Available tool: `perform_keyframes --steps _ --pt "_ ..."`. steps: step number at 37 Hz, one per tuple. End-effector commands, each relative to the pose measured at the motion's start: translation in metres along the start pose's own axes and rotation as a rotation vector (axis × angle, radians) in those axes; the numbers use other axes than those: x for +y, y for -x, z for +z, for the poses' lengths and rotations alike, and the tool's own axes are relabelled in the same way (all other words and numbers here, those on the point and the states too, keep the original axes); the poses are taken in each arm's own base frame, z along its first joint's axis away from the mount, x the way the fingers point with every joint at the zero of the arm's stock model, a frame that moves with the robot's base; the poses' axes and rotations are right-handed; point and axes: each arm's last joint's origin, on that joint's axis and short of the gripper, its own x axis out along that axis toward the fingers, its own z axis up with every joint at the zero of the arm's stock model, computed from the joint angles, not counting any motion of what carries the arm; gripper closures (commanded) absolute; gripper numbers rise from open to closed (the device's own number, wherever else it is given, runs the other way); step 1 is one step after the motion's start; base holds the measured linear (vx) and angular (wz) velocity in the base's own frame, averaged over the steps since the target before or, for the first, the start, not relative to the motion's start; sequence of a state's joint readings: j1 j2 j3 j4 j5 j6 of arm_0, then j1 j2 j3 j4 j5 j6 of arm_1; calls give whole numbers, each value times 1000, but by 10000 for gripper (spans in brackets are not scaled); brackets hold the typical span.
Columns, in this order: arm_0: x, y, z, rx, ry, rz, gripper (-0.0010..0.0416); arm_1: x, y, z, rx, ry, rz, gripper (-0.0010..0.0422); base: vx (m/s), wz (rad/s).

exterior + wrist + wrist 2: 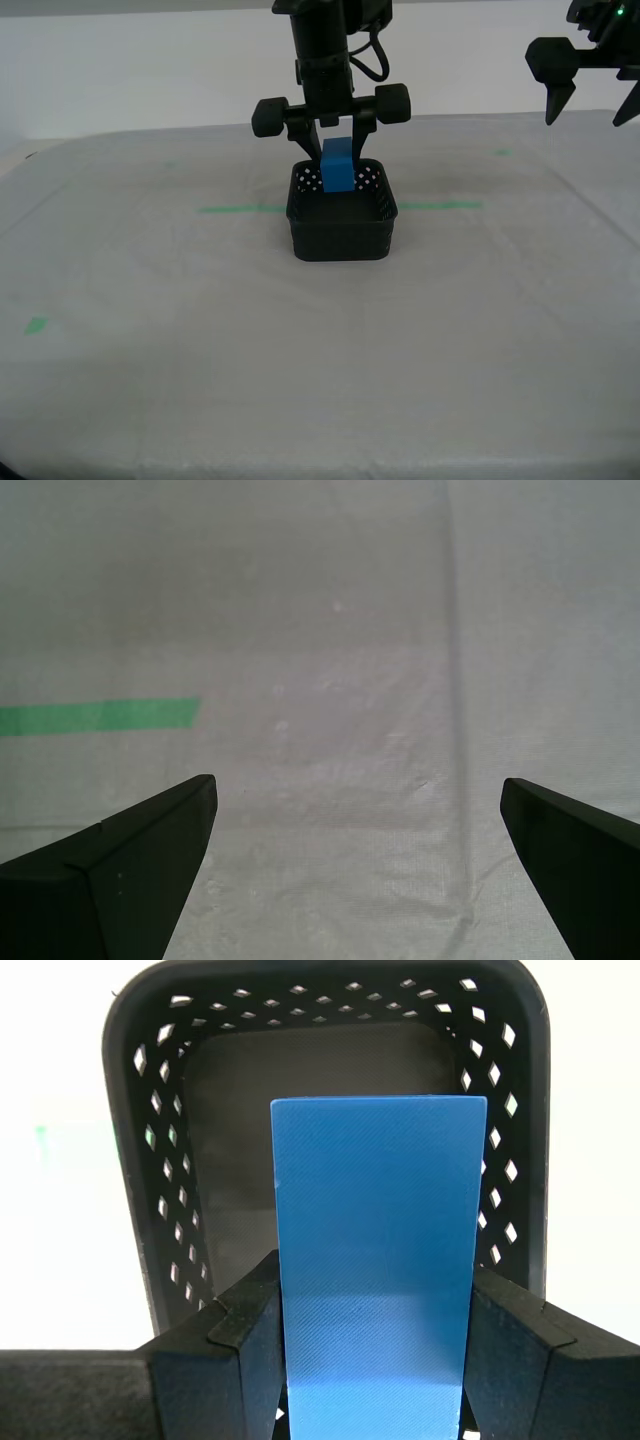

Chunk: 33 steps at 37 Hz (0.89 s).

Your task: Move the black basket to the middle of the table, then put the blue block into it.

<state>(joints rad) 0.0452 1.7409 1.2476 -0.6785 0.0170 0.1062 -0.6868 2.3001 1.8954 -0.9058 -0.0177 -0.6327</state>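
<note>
The black basket (340, 238) stands on the table (200, 340) about midway across the exterior view, on the green tape line. My second gripper (338, 135) hangs straight above it, shut on the blue block (338, 166), which is upright with its lower end at the basket's mouth. In the second wrist view the blue block (375, 1250) sits clamped between the black fingers (240, 1345), with the empty basket (130, 1160) beneath it. My first gripper (590, 100) is raised at the exterior view's upper right, open, holding nothing.
A thin green tape line (240, 209) runs across the table on both sides of the basket, and the first wrist view shows one end of that green tape (100, 716). Small green marks (37, 325) lie on the cloth towards the exterior view's left edge.
</note>
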Motion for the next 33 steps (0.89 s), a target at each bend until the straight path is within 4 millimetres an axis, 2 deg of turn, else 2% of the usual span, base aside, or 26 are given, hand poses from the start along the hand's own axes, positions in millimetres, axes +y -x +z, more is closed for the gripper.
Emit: perform_keyframes --steps 1,7,14,27,33 --pt "0 0 0 -2 1 0 7 1 0 -1 -4 1 21 410 0 0" --pt "0 0 0 -2 1 0 7 1 0 -1 -5 -3 26 364 0 0" --pt "0 0 0 -2 1 0 7 0 0 0 -15 -22 19 266 0 0" --pt "0 0 0 -2 1 0 7 0 0 1 -17 -32 17 135 0 0" --pt "0 0 0 -2 1 0 7 0 0 1 -17 -40 17 51 0 0"
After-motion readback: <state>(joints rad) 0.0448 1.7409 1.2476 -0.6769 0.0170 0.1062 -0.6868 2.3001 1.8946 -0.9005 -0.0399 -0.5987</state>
